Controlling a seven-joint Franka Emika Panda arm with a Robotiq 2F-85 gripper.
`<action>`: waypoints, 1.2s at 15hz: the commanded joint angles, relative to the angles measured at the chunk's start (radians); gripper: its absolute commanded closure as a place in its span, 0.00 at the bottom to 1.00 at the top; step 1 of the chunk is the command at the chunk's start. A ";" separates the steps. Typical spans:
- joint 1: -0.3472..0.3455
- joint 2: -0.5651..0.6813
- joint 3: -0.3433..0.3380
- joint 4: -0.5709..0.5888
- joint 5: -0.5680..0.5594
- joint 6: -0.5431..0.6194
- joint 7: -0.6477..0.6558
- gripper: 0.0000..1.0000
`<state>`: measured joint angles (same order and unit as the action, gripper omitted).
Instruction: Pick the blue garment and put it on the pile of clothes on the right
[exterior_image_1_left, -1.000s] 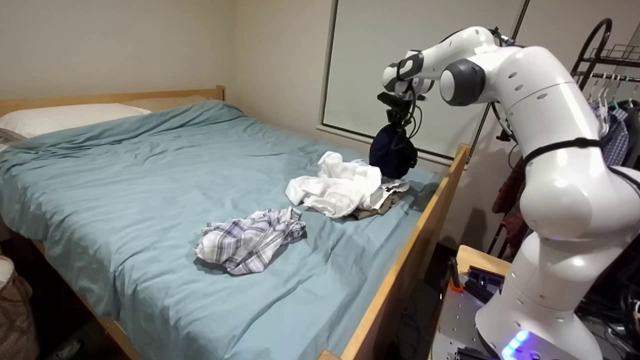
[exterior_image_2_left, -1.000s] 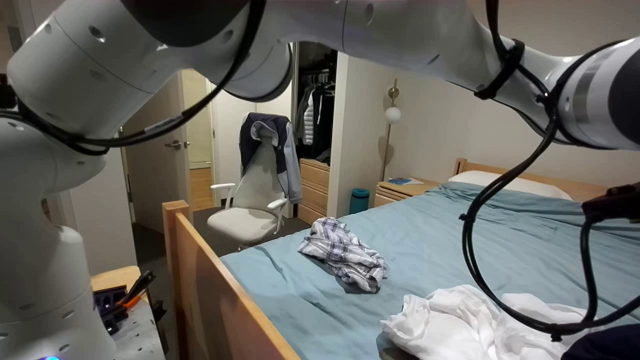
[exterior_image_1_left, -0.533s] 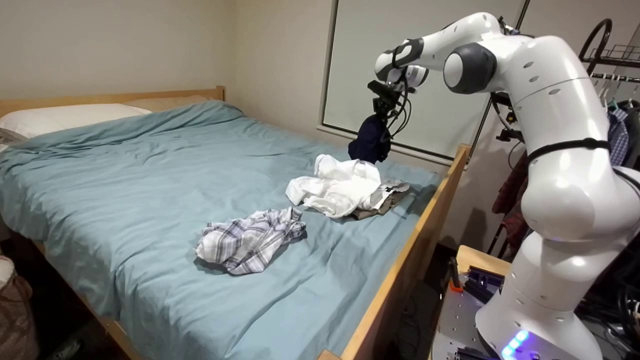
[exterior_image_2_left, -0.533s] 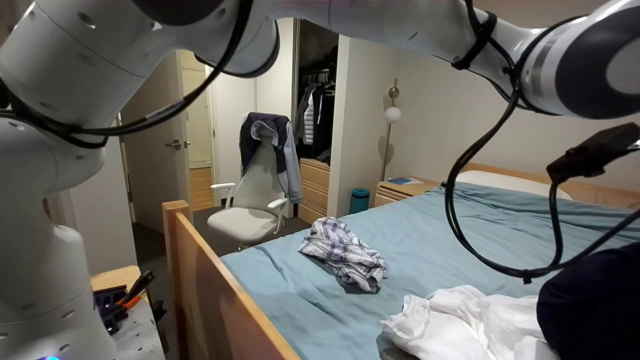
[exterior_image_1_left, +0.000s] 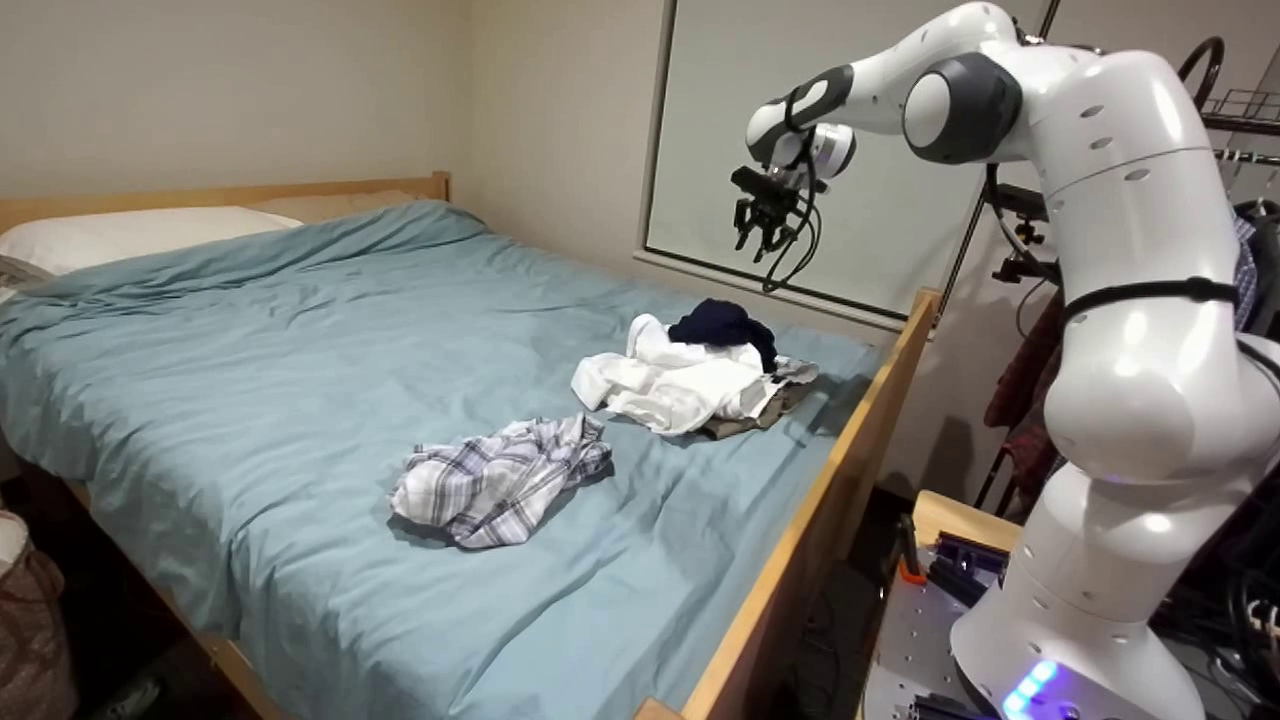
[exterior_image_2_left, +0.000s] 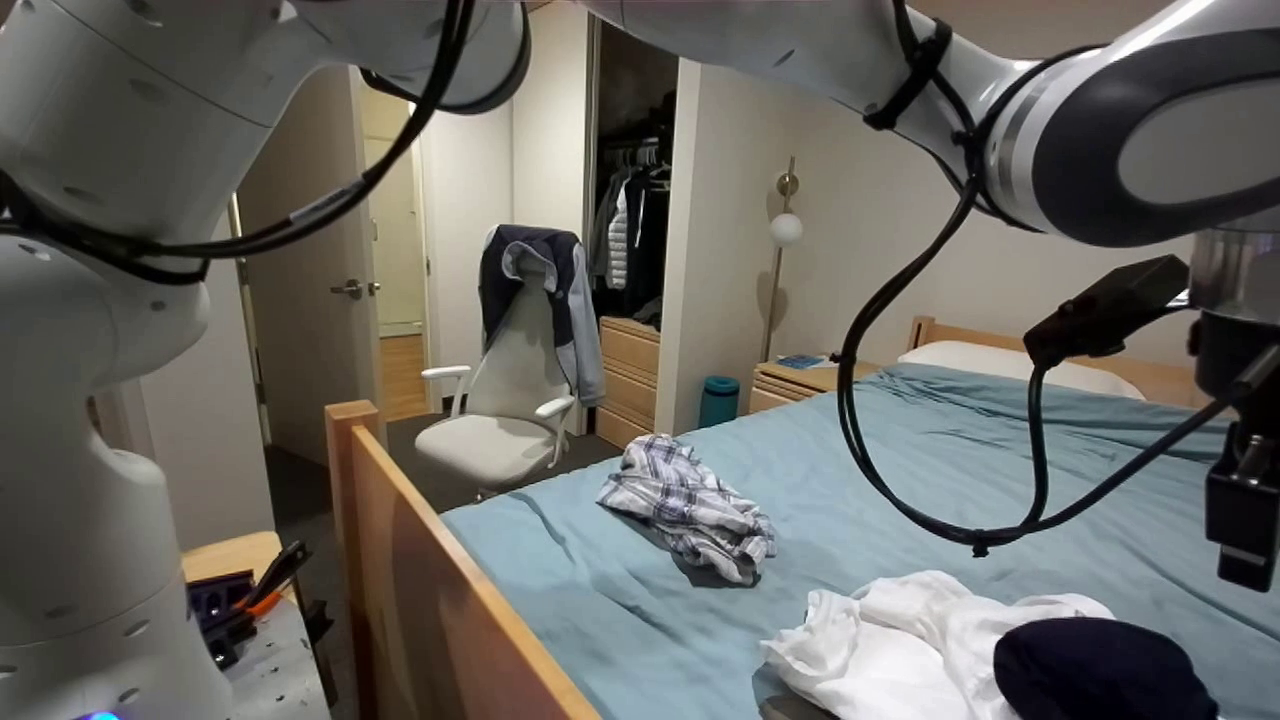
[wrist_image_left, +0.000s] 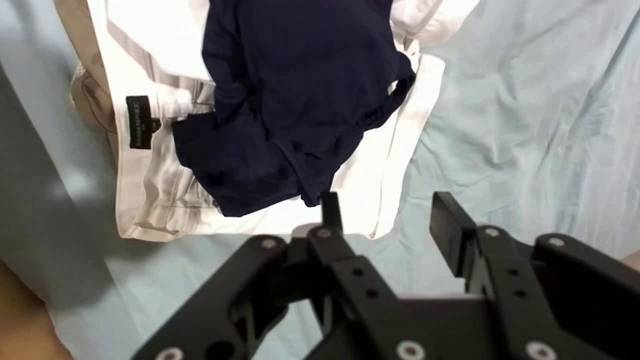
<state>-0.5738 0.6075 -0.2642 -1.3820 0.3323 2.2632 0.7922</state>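
Evidently, the crumpled navy cloth garment (wrist_image_left: 310, 80) lies atop the white-and-brown clothes pile (exterior_image_1_left: 670, 390), presumably its goal; above, the black two-fingered end effector (wrist_image_left: 387, 215) hangs empty, its jaws parted, likely so the garment lies free.

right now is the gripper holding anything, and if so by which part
Nothing is held: the gripper is open with nothing between its jaws, and the blue garment lies below it on the pile.
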 joint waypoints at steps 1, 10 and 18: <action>-0.033 0.006 0.019 0.028 0.070 -0.054 -0.077 0.18; -0.053 -0.067 0.030 -0.038 0.127 -0.025 -0.351 0.00; -0.061 -0.265 0.073 -0.297 0.135 0.017 -0.650 0.00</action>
<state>-0.6230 0.5035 -0.2174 -1.4801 0.4452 2.2755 0.3229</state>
